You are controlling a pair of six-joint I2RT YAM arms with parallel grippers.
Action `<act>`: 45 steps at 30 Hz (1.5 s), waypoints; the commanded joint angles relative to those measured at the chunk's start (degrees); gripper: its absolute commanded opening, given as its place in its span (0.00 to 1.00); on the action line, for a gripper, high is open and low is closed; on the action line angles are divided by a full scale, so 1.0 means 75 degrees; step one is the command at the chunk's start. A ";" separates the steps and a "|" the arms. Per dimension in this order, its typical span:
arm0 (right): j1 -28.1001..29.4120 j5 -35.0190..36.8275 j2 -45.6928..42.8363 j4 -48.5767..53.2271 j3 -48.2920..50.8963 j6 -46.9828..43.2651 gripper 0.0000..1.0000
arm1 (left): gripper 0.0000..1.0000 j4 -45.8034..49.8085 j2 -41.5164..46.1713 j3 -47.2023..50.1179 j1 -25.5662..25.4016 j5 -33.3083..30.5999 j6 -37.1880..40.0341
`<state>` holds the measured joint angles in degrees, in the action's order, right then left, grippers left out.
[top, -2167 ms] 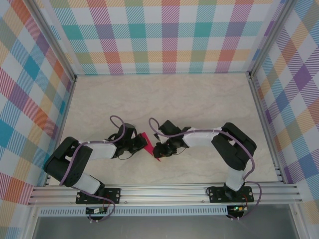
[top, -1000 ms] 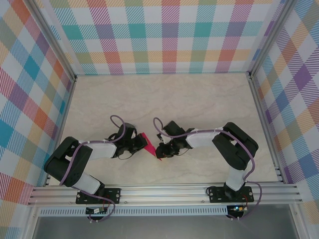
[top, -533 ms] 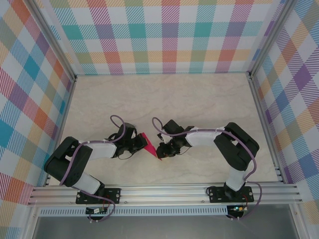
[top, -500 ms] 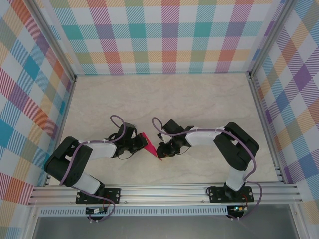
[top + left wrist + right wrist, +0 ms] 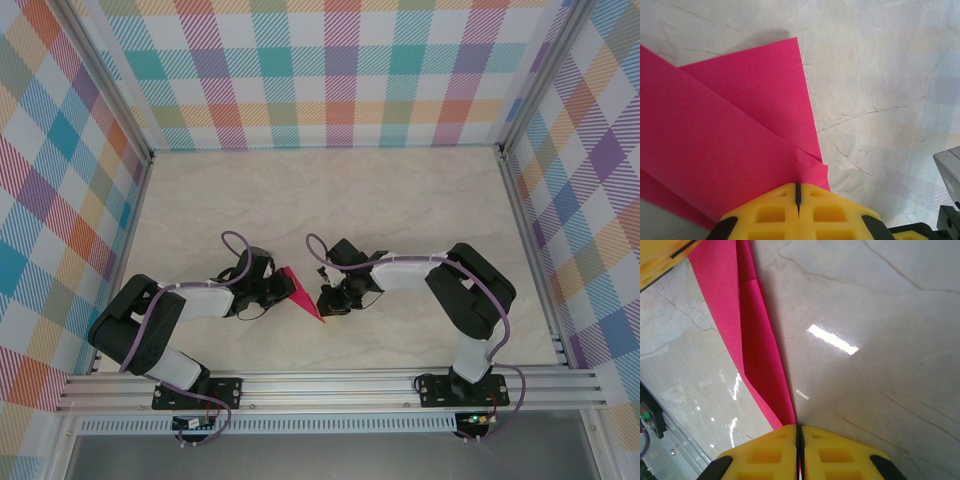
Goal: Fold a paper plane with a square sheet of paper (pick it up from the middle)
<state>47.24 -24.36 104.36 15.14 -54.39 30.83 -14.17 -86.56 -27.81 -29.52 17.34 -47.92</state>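
Pinching pink paper (image 5: 730,135) at both ends: my left hand (image 5: 797,192) clamped on wide layered end, my right hand (image 5: 799,432) clamped on narrow pointed tip. Paper sits at middle of counter (image 5: 880,75), between my arms. Surface pale, glossy, marble-veined. Checked pastel walls (image 5: 340,70) around. Paper thin, matte, sharply creased.

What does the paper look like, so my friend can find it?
Find the pale marble table inside the checked walls. Near its front, between the left arm and right arm, is the folded paper, the only bright pink thing there.
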 commanded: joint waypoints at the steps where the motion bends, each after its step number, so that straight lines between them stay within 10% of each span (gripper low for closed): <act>1: 0.0064 0.0794 0.0097 0.0630 0.0179 0.0027 0.11 | 0.00 0.0829 -0.0177 0.0049 -0.0025 -0.0244 0.0225; 16: 0.0145 -0.1030 -0.0233 -0.0787 -0.0565 0.0301 0.08 | 0.00 0.1160 -0.0176 -0.0030 -0.0024 -0.0388 0.0224; 45: -0.0040 -0.0703 0.0750 -0.0285 -0.0216 0.0245 0.10 | 0.00 0.1190 -0.0357 0.0005 0.0030 -0.0431 0.0365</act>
<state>47.79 -30.22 110.08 10.50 -59.13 32.23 -11.99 -86.85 -29.02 -29.50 17.28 -46.81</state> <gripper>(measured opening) 0.094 0.047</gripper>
